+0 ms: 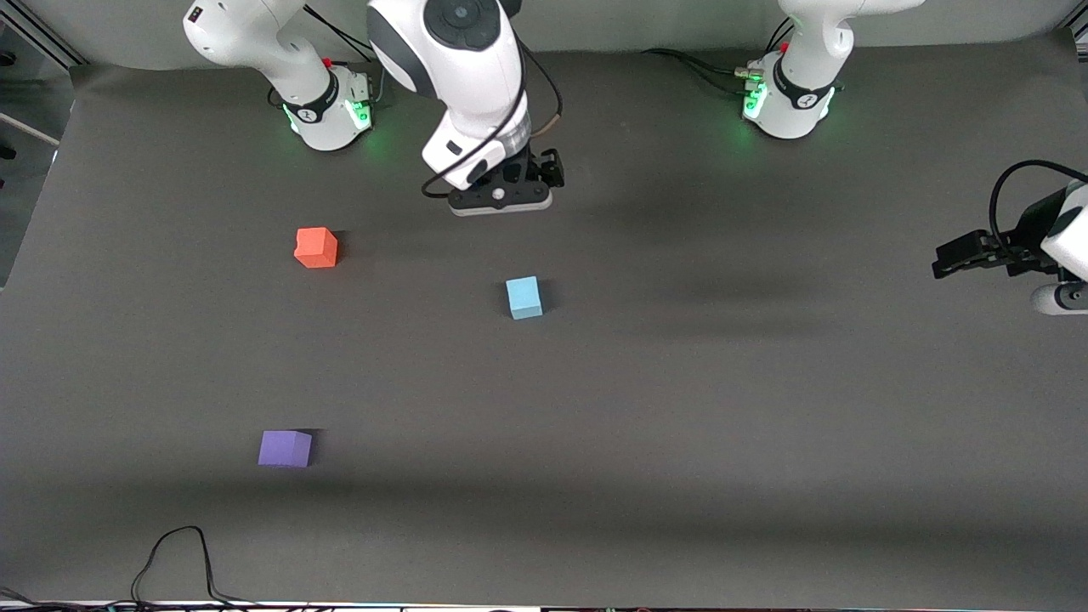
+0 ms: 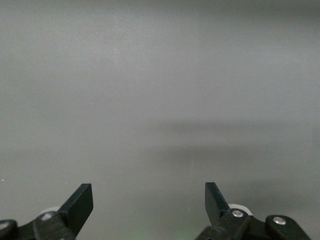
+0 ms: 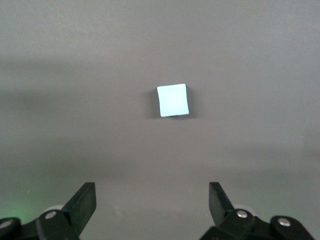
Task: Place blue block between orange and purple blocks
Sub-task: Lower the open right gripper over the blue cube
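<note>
The light blue block (image 1: 524,297) sits on the dark mat near the middle of the table. It also shows in the right wrist view (image 3: 173,100), apart from the open fingers. The orange block (image 1: 316,247) lies toward the right arm's end, farther from the front camera than the blue one. The purple block (image 1: 285,448) lies toward that same end, much nearer to the front camera. My right gripper (image 1: 501,197) (image 3: 152,200) hangs open and empty over the mat, a little toward the robots' bases from the blue block. My left gripper (image 1: 945,259) (image 2: 148,197) waits open and empty over the left arm's end.
The two arm bases (image 1: 327,110) (image 1: 790,102) stand along the table's edge farthest from the front camera. A black cable (image 1: 183,557) loops on the mat at the edge nearest to the front camera, toward the right arm's end.
</note>
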`<control>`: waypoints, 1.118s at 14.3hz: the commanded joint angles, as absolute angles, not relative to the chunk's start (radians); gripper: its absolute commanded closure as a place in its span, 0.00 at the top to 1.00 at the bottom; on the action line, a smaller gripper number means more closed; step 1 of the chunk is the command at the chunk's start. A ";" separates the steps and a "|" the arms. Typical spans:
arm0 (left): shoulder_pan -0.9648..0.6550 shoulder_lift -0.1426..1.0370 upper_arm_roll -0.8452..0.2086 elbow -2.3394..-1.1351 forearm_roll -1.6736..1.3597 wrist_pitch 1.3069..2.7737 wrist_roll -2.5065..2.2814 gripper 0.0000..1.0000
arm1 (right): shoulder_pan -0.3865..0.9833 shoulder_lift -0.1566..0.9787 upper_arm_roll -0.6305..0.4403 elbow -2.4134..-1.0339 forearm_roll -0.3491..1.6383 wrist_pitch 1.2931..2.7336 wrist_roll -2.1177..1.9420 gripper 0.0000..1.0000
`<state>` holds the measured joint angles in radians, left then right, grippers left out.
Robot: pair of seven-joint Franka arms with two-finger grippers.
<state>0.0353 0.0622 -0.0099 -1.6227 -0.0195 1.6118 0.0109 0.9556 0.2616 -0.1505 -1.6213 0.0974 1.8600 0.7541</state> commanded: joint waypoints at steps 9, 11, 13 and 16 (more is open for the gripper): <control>0.008 0.041 -0.012 -1.600 -0.002 1.571 0.021 1.00 | 0.963 0.441 -0.175 -1.927 0.061 2.441 0.681 1.00; 0.012 0.038 -0.018 -1.606 0.002 1.574 0.023 1.00 | 0.965 0.500 -0.175 -1.940 0.063 2.529 0.686 1.00; 0.020 0.037 -0.029 -1.606 -0.002 1.577 0.023 1.00 | 0.965 0.538 -0.175 -1.942 0.061 2.568 0.686 1.00; 0.020 0.038 -0.029 -1.608 -0.002 1.580 0.023 1.00 | 0.963 0.581 -0.175 -1.941 0.063 2.618 0.687 1.00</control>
<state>0.0188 0.0530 -0.0243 -1.6094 -0.0142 1.5891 0.0116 0.9555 0.5648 -0.1648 -1.9473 0.0722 2.5868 0.6998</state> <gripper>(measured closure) 0.000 0.000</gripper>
